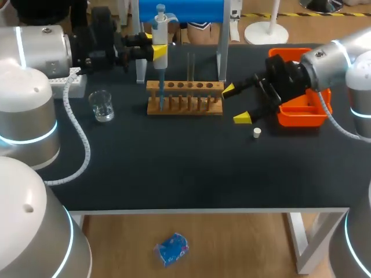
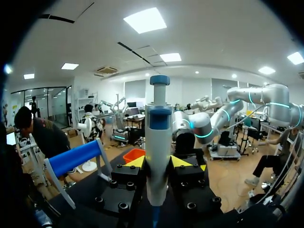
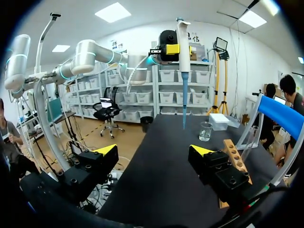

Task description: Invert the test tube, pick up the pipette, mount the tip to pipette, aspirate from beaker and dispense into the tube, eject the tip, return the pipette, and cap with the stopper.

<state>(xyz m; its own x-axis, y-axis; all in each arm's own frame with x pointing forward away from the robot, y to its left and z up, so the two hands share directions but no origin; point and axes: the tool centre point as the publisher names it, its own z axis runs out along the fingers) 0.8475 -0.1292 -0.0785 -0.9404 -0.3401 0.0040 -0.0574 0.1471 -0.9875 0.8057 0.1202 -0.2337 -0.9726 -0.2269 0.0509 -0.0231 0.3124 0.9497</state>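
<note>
- Pipette hangs upright, blue tip down, clamped in the left gripper near the rack's left end.
- Beaker sits to its left; tube stands racked to its right.
- Right gripper gapes wide, empty.

place: lab | evidence: pipette, tube rack, beaker

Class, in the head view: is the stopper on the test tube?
No, the stopper lies on the table near the right gripper, apart from the tube standing in the rack.
</note>
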